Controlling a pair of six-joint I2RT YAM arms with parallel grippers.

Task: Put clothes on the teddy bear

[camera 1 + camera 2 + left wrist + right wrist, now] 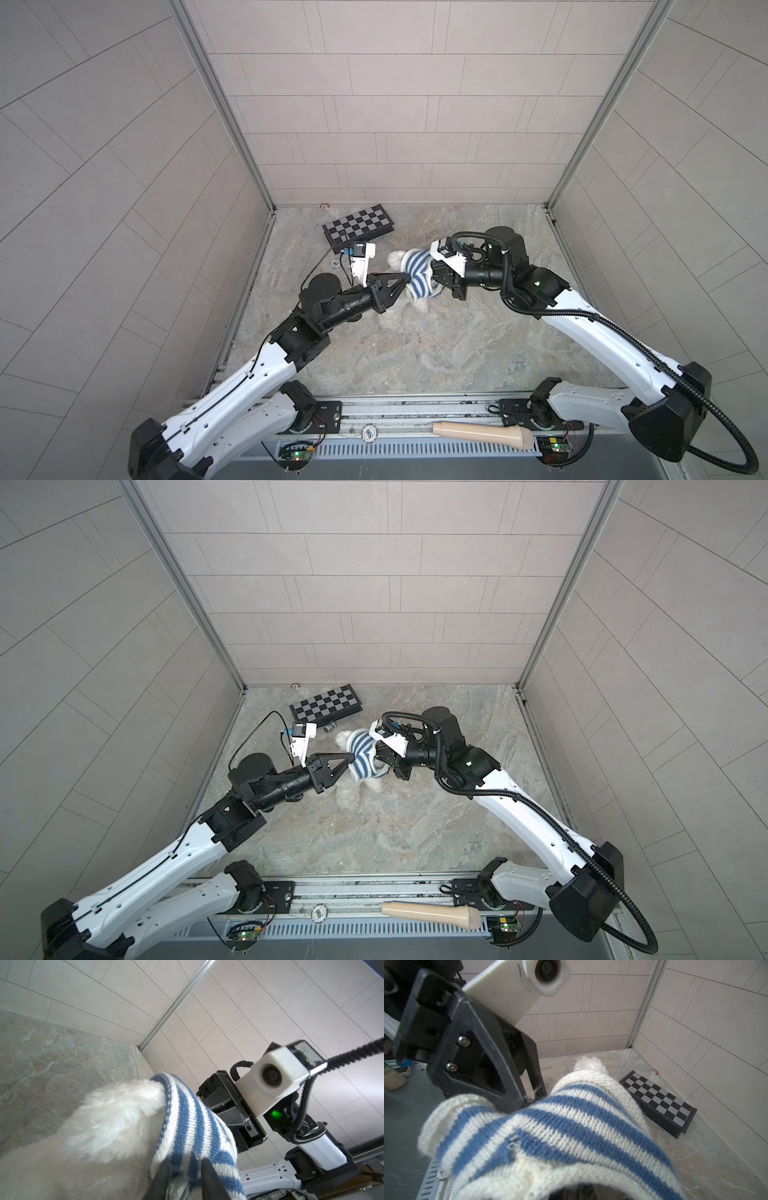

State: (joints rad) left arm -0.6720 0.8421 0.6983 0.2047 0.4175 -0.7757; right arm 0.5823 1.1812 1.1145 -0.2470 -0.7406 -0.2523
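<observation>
— Where is the teddy bear point(395, 258) point(343, 737)?
— It is held up above the table point(415, 353), toward the far side, just near-right of the chessboard point(359, 226). It is between both grippers, with the striped shirt point(417, 272) point(560, 1126) over its body.
— And the right gripper point(435, 277)?
— Clenched on the shirt's hem.
— The left gripper point(404, 277) point(185, 1161)?
— Its fingers point(207, 1178) straddle a fold of the shirt. I can't tell whether they pinch it.

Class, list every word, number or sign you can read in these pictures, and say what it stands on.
No text reads clearly.
Pale stitched marks on the striped shirt: too blurred to read.
Round token: printing too blurred to read.
Chessboard: squares only, no lettering visible.
</observation>
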